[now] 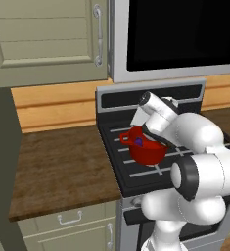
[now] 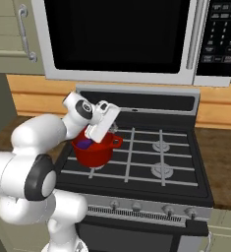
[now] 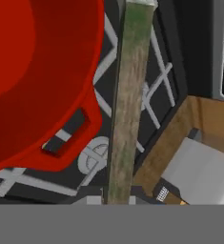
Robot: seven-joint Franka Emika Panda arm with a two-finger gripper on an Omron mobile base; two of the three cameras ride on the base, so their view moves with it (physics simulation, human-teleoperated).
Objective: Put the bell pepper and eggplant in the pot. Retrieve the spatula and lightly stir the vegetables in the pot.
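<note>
The red pot (image 2: 95, 153) stands on the stove's front left burner, and the purple eggplant (image 2: 85, 143) lies inside it. The same pot (image 1: 148, 152) and eggplant (image 1: 138, 142) show from the left side. The bell pepper is hidden. My gripper (image 2: 95, 132) hangs over the pot's rim, shut on the spatula (image 3: 127, 105). The spatula's long wooden handle runs up the hand view just right of the pot (image 3: 32, 71) and its loop handle. From the left, the spatula (image 1: 158, 138) is hidden.
The black stove (image 2: 161, 157) has bare grates right of the pot. A microwave (image 2: 122, 34) hangs close above. Wooden counter (image 1: 62, 166) lies left of the stove, with more counter on the right. Control knobs (image 2: 136, 206) line the stove's front.
</note>
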